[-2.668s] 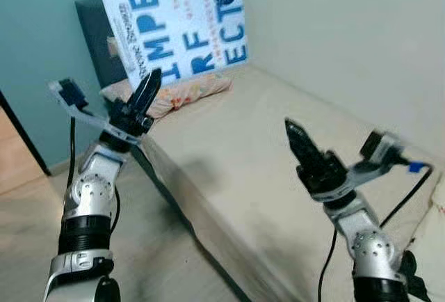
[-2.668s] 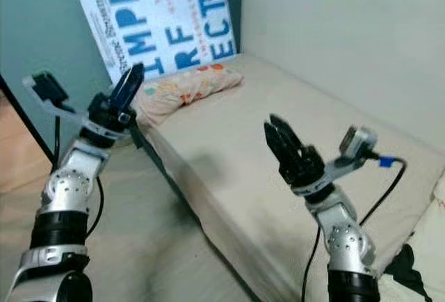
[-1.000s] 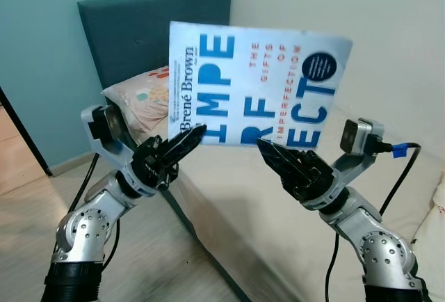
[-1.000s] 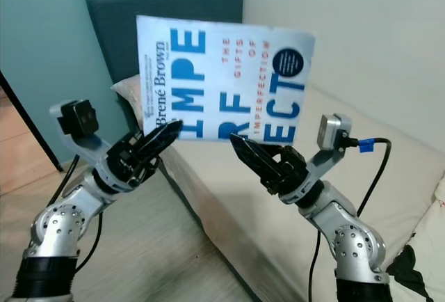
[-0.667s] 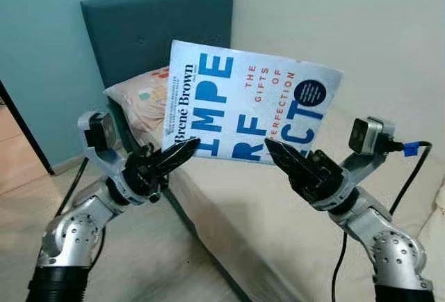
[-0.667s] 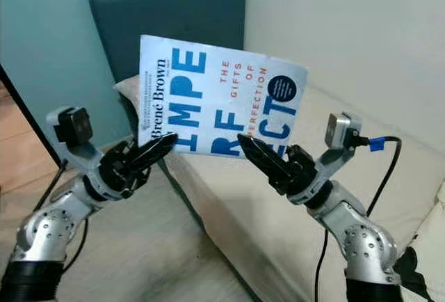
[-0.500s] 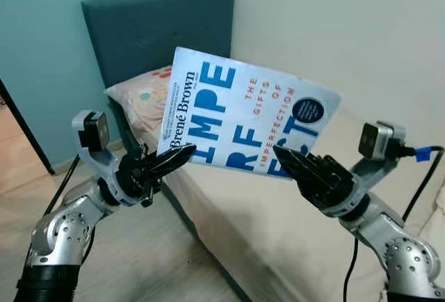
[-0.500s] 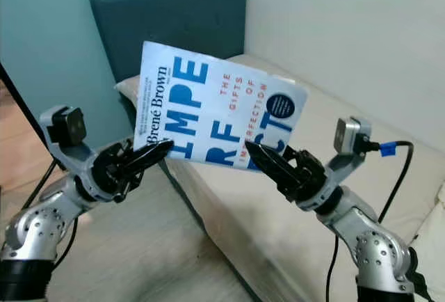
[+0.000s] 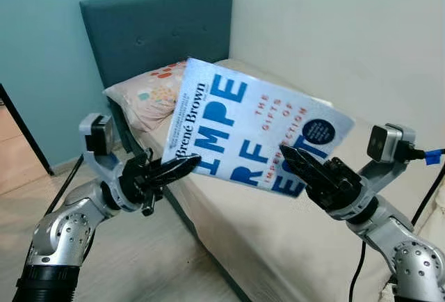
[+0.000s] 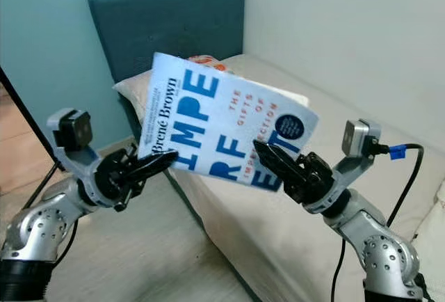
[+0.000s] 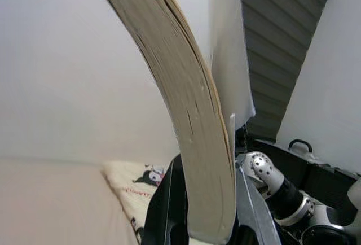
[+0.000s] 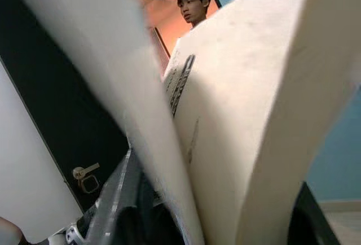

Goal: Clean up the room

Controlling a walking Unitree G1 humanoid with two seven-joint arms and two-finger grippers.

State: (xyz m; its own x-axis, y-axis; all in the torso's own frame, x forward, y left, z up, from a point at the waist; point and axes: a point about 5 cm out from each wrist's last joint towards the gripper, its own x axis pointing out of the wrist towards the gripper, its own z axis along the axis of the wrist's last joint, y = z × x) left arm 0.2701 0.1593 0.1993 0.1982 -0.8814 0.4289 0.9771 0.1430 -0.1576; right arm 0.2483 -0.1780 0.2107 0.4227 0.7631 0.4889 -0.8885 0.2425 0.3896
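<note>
A white paperback book (image 9: 250,135) with big blue letters hangs in the air over the bed's edge, cover facing me, tilted down to the right. My left gripper (image 9: 188,161) is shut on its lower left corner by the spine. My right gripper (image 9: 292,157) is shut on its lower right edge. In the left wrist view the bent page block (image 11: 192,115) stands between the black fingers (image 11: 163,211). In the right wrist view the pages (image 12: 254,115) and the cover spread apart close to the camera.
A beige bed (image 9: 278,246) runs along the white wall, with a teal headboard (image 9: 153,30) and a patterned pillow (image 9: 146,97). Light wood floor (image 9: 139,267) lies to its left. A person (image 12: 194,2) stands beyond a dark door (image 12: 67,115).
The book, first held high by my left gripper alone, is now gripped by both. Over the last second it has come down and tipped lower to the right.
</note>
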